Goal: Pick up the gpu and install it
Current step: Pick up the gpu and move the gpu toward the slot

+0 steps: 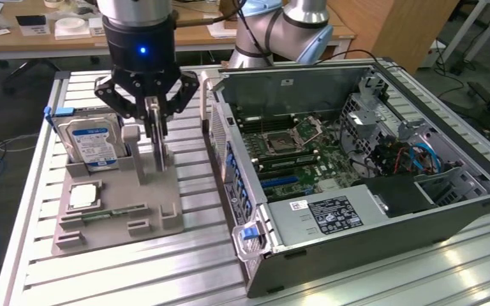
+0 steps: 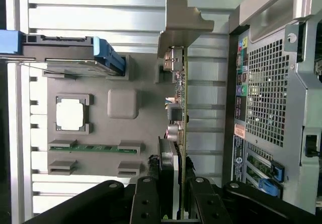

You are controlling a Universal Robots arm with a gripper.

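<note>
The gpu (image 1: 159,156) is a thin dark card held on edge above the grey holder block (image 1: 113,239). My gripper (image 1: 155,121) comes down from above, with its black fingers closed on the card's two faces. In the wrist view the gpu (image 2: 180,113) shows edge-on, its pale metal end bracket (image 2: 182,20) pointing away from the gripper (image 2: 173,204). The fingers (image 2: 146,204) press against both sides of it. The card's lower edge is raised above the holder block (image 2: 123,80).
The open computer case (image 1: 449,210) lies at the exterior view's right, with the motherboard (image 1: 292,153) exposed and its rear panel (image 2: 266,98) close to the card. On the block are a hard drive (image 1: 92,143), a processor (image 1: 84,196) and a green memory stick (image 1: 100,217). The table (image 1: 143,277) is slotted aluminium.
</note>
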